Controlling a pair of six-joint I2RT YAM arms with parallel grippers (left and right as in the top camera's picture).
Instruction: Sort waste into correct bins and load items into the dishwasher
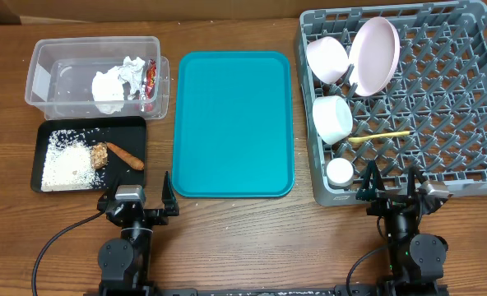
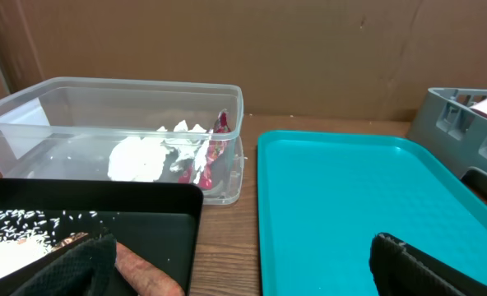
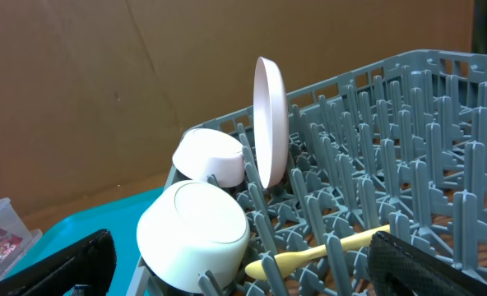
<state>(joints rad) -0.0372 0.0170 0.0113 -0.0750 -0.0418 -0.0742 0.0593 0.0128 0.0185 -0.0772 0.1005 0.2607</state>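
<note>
From overhead, the counter carries two bins, one teal serving tray and one grey dish rack. The clear tub holds one wad of crumpled white paper and one red foil wrapper against its right wall. The black tray, just in front of the tub, holds a patch of white rice, one brown lump and one carrot-like stick touching the lump. In the rack stand one pale-pink plate on edge, one white bowl beside it, a second white bowl nearer, one small white cup at the near corner and one yellow spoon lying across the pegs. The left claw and the right claw each hold nothing, with their fingers spread apart.

The left wrist view shows the tub's paper and wrapper through the clear wall. The rice and the stick are cut off by the frame and by one dark finger. The lump is hard to make out.

The right wrist view shows the plate upright and both bowls tipped on their sides. The spoon has its bowl end half hidden by pegs. The cup is out of sight.
</note>
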